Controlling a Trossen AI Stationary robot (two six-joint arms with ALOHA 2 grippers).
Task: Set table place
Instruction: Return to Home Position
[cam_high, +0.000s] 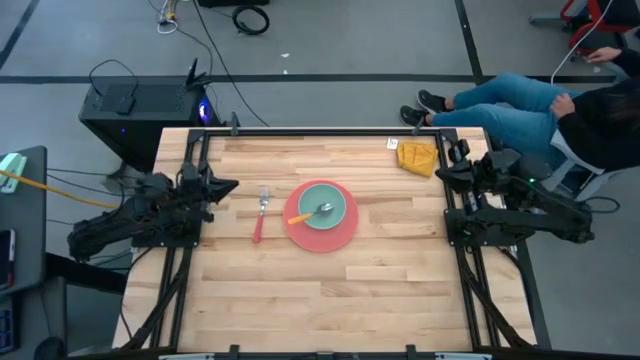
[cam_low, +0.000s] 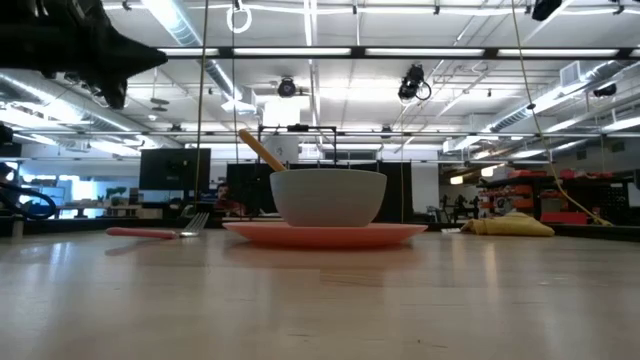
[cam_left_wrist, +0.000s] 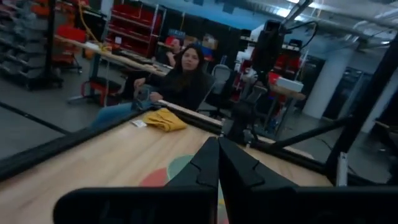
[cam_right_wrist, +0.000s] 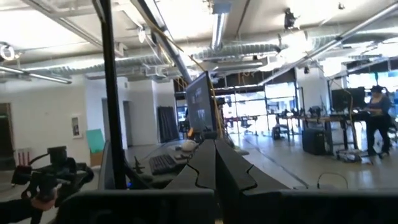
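A round pink plate (cam_high: 340, 236) lies on the table (cam_high: 320, 290) near its middle. A pale-teal bowl (cam_high: 322, 206) stands on the plate, and it also shows in the low view (cam_low: 328, 198). An orange-handled spoon (cam_high: 308, 214) rests in the bowl, its handle leaning over the rim. A red-handled fork (cam_high: 260, 216) lies flat on the table left of the plate. My left gripper (cam_high: 230, 185) is shut and empty by the left rail. My right gripper (cam_high: 442, 173) is shut and empty by the right rail.
A crumpled yellow cloth (cam_high: 417, 157) lies at the table's far right corner, with a small white tag (cam_high: 393, 144) beside it. A seated person (cam_high: 540, 105) is beyond the far right corner. Black rails (cam_high: 460, 270) run along the table's sides.
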